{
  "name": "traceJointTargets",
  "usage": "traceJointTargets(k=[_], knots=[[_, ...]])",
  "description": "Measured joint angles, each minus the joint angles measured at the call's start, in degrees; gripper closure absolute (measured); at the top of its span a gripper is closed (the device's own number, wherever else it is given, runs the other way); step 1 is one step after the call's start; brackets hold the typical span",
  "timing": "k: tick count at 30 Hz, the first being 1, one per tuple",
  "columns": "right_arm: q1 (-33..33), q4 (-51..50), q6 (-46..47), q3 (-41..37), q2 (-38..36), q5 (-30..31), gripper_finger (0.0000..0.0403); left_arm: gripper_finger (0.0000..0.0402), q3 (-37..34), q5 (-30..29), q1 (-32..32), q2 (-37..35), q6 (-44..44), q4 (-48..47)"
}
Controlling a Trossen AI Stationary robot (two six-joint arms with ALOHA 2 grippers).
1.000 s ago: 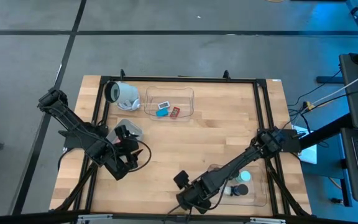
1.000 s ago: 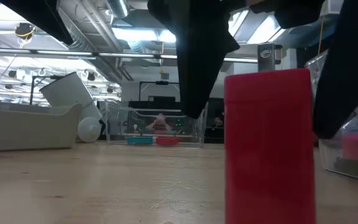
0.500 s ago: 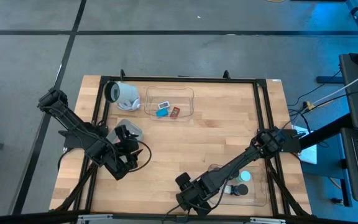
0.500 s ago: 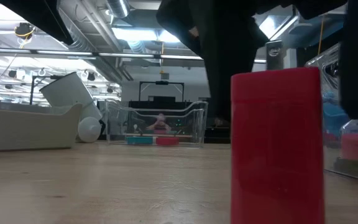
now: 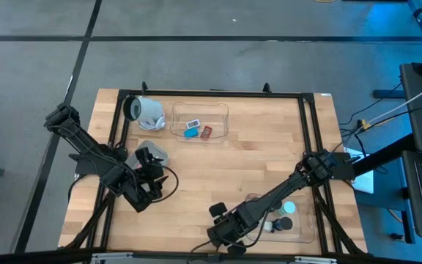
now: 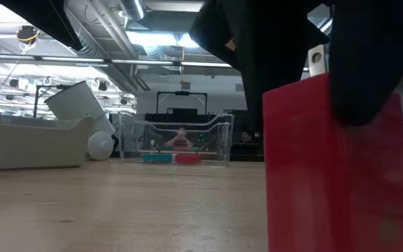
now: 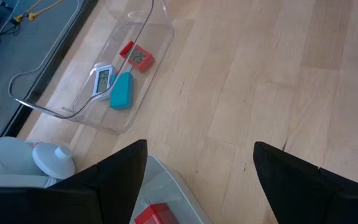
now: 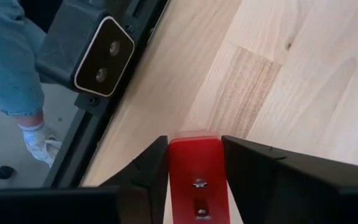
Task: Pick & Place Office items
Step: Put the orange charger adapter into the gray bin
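High view, right tool: we see the right tool (image 5: 224, 231) low at the table's (image 5: 247, 158) near edge, just beside the near clear tray (image 5: 299, 233), which holds a few small pucks (image 5: 285, 215).
High view, left tool: the left tool (image 5: 151, 185) hangs over the table's left side, near a small tray (image 5: 152, 147).
High view, far tray: a second clear tray (image 5: 198, 122) sits at the far edge with a white piece (image 5: 193, 122), a teal piece (image 5: 191, 132) and a red piece (image 5: 206, 132); a white-grey cylinder (image 5: 146, 111) lies beside it.
Low view, red block: we see a red block (image 6: 327, 175) close up on the right, with dark fingers (image 6: 362, 63) against its top and side.
Low view, background: the far tray and the tilted cylinder (image 6: 82, 112) stand well apart from it.
Left wrist view: the left tool (image 7: 201, 180) has its fingers spread wide with nothing between them; another red block (image 7: 151, 214) lies in the small tray below.
Right wrist view: the right tool (image 8: 194, 168) is closed on the red block (image 8: 196, 171), one finger pressed to each side, at the table's edge; a person's trouser leg and foot (image 8: 39, 140) show beyond.
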Motion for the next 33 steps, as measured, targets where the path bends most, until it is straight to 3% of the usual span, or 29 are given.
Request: traceJointTargets(k=[16, 25, 33], knots=[[-4.97, 0.52, 17.71, 3.34, -0.46, 1.62, 0.027, 0.0109, 0.0, 3.21, 0.02, 0.0, 0.78, -0.01], [-11.57, 1.12, 18.14, 4.74, -0.46, 8.11, 0.0269, 0.0109, 0.0, 5.77, 0.0, 0.0, 1.02, -0.04], [-18.79, 1.17, 17.69, 4.76, -0.46, 9.1, 0.0269, 0.0109, 0.0, 6.78, 0.02, 0.0, 2.14, -0.12]])
